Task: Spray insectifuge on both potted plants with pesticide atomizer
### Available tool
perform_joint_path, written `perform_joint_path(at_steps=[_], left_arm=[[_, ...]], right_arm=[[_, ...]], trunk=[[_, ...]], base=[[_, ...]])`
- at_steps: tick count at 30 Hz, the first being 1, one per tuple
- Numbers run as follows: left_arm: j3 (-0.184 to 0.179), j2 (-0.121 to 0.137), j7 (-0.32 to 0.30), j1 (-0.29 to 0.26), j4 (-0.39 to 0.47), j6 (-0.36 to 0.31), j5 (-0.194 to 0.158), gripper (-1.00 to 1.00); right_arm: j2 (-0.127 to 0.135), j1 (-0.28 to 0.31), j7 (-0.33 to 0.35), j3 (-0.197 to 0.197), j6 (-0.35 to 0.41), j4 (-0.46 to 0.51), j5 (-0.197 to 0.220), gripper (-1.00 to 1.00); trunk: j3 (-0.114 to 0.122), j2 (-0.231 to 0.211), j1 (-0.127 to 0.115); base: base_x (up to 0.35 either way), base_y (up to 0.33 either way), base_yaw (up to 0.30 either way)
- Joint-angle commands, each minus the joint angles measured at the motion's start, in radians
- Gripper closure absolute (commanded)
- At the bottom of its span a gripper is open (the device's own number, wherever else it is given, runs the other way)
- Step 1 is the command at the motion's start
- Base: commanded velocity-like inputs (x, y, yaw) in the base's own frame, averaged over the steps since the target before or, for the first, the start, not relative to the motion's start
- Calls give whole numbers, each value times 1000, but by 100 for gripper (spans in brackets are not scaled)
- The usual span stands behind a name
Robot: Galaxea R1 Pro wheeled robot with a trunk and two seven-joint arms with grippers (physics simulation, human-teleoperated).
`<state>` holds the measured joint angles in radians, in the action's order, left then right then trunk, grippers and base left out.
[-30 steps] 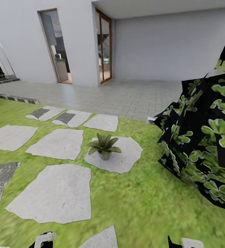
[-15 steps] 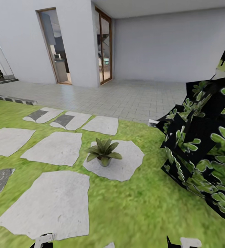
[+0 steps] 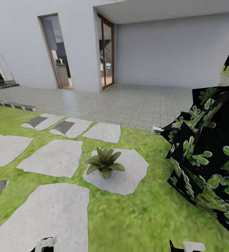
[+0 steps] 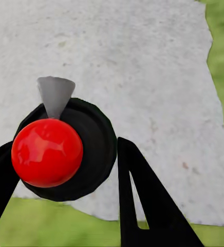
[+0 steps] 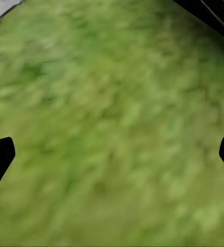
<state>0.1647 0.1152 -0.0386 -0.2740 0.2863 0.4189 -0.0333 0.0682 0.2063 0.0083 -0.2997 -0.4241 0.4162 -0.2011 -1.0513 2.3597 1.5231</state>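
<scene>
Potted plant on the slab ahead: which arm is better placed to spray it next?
Left, probably. The left gripper is shut on the atomizer, its red top and grey nozzle showing above paving. The right gripper is open over grass, holding nothing. The potted plant sits ahead on a stone slab.

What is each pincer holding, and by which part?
The left pincer grips the atomizer by its black body, under the red cap. The right pincer is open over grass, holding nothing.
</scene>
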Motion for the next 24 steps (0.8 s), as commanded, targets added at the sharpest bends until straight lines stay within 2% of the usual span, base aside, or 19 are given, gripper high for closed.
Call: perform_joint_path(at_steps=[1, 11, 17, 20, 22, 24], left_arm=[[3, 0, -4, -1, -1, 3, -4, 100], [3, 0, -4, -1, -1, 3, -4, 100], [-4, 5, -24, -1, 12, 1, 4, 100], [-36, 10, -91, -5, 14, -6, 38, 100], [-83, 15, -198, -9, 14, -11, 97, 100], [-99, 24, -277, -11, 14, -13, 150, 100]], right_arm=[[-1, 1, 1, -7, -4, -1, -11, -100], [-1, 1, 1, -7, -4, -2, -11, -100], [-1, 1, 4, -3, -1, -12, -21, -100], [-2, 1, 4, 51, -1, -38, -63, -100], [-2, 1, 5, 125, -1, -43, -98, -100], [-4, 1, 6, 177, -1, -42, -108, -100]], trunk=[[1, 0, 0], [16, 0, 0], [21, 0, 0], [21, 0, 0], [21, 0, 0], [21, 0, 0]], base=[[241, 0, 0], [238, 0, 0], [42, 0, 0], [0, 0, 0], [0, 0, 0], [0, 0, 0]])
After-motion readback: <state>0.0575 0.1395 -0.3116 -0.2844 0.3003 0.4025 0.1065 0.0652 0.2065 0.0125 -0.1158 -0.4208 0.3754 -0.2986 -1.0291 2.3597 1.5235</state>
